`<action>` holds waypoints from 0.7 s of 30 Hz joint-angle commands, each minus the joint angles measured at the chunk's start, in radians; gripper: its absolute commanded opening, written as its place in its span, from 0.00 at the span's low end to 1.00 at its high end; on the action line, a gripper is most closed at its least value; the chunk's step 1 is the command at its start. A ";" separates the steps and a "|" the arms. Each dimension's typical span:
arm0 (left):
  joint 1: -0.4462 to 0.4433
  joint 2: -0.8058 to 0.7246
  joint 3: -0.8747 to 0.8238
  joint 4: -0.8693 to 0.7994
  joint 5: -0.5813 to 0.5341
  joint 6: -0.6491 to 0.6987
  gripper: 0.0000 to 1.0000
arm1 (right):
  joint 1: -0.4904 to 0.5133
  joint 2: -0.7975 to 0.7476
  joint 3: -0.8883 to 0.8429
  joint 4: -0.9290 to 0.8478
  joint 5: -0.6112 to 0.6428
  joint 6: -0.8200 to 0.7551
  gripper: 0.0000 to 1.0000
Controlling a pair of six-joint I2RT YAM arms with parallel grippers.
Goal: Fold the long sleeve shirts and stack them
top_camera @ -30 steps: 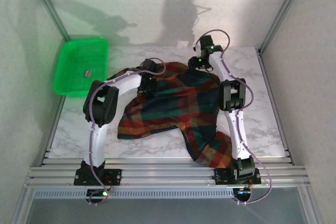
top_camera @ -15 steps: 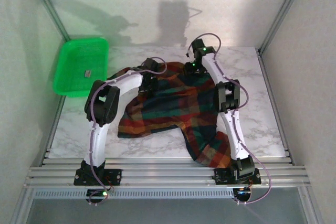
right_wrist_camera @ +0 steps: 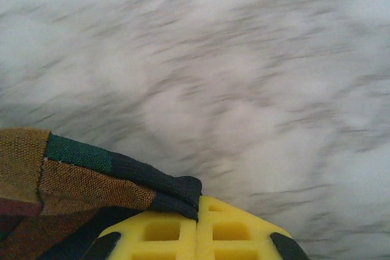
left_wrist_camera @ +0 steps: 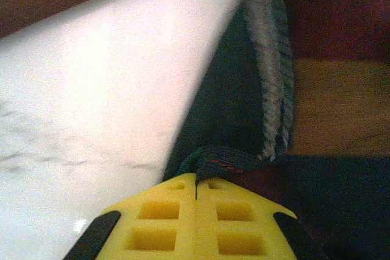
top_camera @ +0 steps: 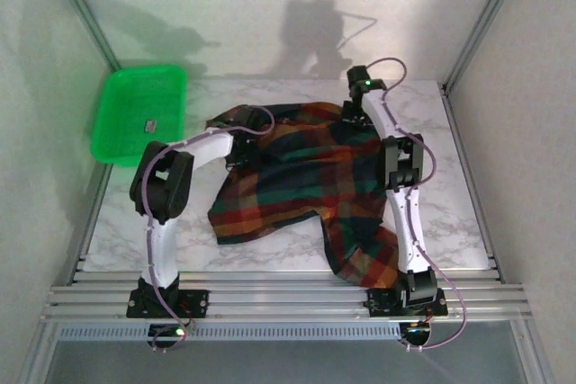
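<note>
Left pincer (top_camera: 245, 143) (left_wrist_camera: 196, 182): closed flat, yellow pads (left_wrist_camera: 159, 211) pressed together on a dark fold of the plaid shirt (top_camera: 306, 177) (left_wrist_camera: 329, 108); sits right of the green tray (top_camera: 135, 96), just off its near right corner.
Right pincer (top_camera: 353, 120) (right_wrist_camera: 198, 206): closed as well, pinching a hemmed corner of the same cloth; stands well right of the tray, about level with its middle.
Shirt: spread over the marble table (top_camera: 459, 213) right of the tray and apart from it; far edge stretched between both pincers; one part trails to the near table edge beside the right arm's base.
Count: two arms, two pincers, one shirt, one tray, one small grey piece (top_camera: 151, 125) lying in the tray.
Edges: tray sits at the table's far left corner; metal frame posts rise behind it and at the opposite far corner.
Open room: bare marble in front of the tray down to the near left corner; a bare strip along the table's right edge, farthest from the tray; a narrow bare band behind the shirt's far edge.
</note>
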 commanded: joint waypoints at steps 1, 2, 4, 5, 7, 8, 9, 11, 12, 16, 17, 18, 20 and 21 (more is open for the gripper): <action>0.039 -0.086 -0.058 0.012 -0.049 -0.040 0.00 | -0.053 -0.087 -0.023 0.049 0.077 0.099 0.00; 0.050 -0.101 -0.074 0.019 -0.052 -0.049 0.00 | -0.063 -0.097 -0.028 0.060 0.077 0.104 0.00; 0.071 -0.126 -0.095 0.030 -0.063 -0.062 0.00 | -0.079 -0.109 -0.025 0.070 0.063 0.108 0.00; 0.081 -0.135 -0.100 0.034 -0.069 -0.067 0.00 | -0.089 -0.110 -0.017 0.068 0.053 0.113 0.00; 0.097 -0.145 -0.102 0.041 -0.080 -0.072 0.00 | -0.099 -0.113 -0.011 0.069 0.042 0.116 0.00; 0.104 -0.148 -0.097 0.042 -0.087 -0.074 0.00 | -0.104 -0.115 -0.011 0.072 0.039 0.116 0.00; 0.111 -0.148 -0.091 0.041 -0.093 -0.072 0.00 | -0.105 -0.117 -0.013 0.077 0.035 0.114 0.00; 0.125 -0.149 -0.070 0.029 -0.121 -0.069 0.00 | -0.112 -0.119 -0.011 0.081 0.031 0.110 0.00; 0.134 -0.152 -0.065 0.026 -0.125 -0.070 0.00 | -0.116 -0.121 -0.010 0.081 0.030 0.112 0.00; 0.174 -0.157 -0.038 0.014 -0.155 -0.069 0.00 | -0.143 -0.129 -0.009 0.105 0.026 0.131 0.00; 0.185 -0.154 -0.024 0.010 -0.159 -0.069 0.00 | -0.151 -0.129 -0.004 0.121 0.017 0.137 0.00; 0.192 -0.150 -0.013 0.014 -0.147 -0.069 0.00 | -0.156 -0.127 -0.002 0.141 -0.007 0.143 0.00; 0.194 -0.139 0.024 0.019 -0.148 -0.062 0.00 | -0.167 -0.125 -0.002 0.184 -0.047 0.170 0.00; 0.194 -0.132 0.047 0.019 -0.149 -0.065 0.00 | -0.173 -0.123 -0.003 0.207 -0.070 0.191 0.00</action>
